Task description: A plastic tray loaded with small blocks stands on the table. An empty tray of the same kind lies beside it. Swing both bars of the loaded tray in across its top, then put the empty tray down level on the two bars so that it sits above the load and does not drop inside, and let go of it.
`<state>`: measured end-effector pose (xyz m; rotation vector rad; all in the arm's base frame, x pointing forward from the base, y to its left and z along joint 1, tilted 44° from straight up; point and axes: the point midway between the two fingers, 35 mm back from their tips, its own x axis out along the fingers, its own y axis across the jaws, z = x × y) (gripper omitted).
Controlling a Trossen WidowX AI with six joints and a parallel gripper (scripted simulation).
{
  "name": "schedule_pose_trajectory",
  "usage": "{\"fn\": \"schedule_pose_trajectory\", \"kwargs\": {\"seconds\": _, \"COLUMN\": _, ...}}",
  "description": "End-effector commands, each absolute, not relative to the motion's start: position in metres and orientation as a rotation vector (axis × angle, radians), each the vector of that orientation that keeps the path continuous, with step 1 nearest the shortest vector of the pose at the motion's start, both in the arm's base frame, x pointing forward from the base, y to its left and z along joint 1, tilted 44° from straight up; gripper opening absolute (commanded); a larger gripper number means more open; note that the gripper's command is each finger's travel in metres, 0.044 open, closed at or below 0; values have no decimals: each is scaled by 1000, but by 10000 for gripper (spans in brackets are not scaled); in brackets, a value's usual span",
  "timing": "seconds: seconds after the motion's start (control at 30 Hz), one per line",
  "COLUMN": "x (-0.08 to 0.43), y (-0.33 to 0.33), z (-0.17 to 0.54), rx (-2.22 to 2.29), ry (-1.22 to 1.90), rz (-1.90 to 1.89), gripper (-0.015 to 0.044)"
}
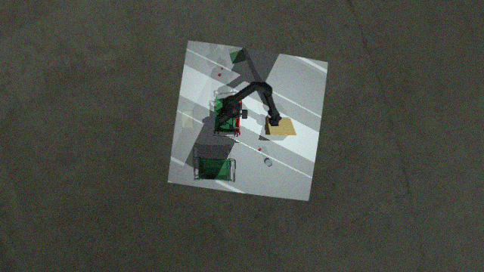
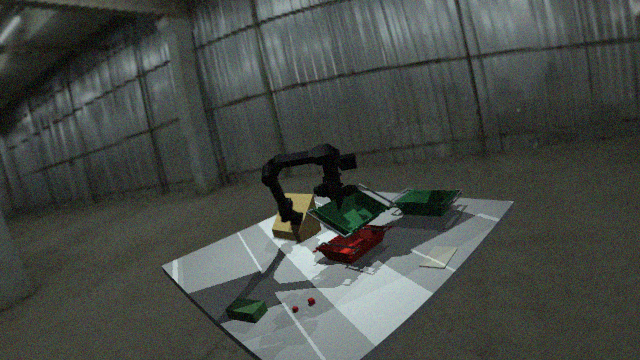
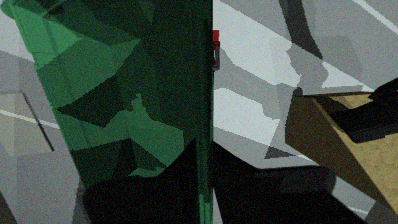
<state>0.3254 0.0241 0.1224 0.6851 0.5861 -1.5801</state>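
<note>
My gripper is shut on one long wall of a green tray. The green tray hangs above the red tray, visibly tilted, with its open side partly facing the exterior camera. Wire bars stick out at its ends. No blocks show inside it; light and shadow patches cross its floor. The red tray stands on the table, largely covered from above. A dark wire bar shows over its near part in the exterior view; how both its bars lie and its load cannot be made out clearly.
Another green tray stands apart, its bars at its ends. A yellow block is by the arm's base. A green block, small red cubes, a pale flat square and a grey round object lie about.
</note>
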Motion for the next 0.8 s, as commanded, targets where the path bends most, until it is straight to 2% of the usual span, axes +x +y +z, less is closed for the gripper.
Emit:
{"fn": "schedule_pose_trajectory", "kwargs": {"seconds": 0.0, "x": 329, "y": 29, "z": 125, "rx": 696, "ry": 573, "rz": -1560, "gripper": 0}}
{"fn": "schedule_pose_trajectory", "kwargs": {"seconds": 0.77, "x": 329, "y": 8, "z": 104, "rx": 697, "ry": 573, "rz": -1560, "gripper": 0}}
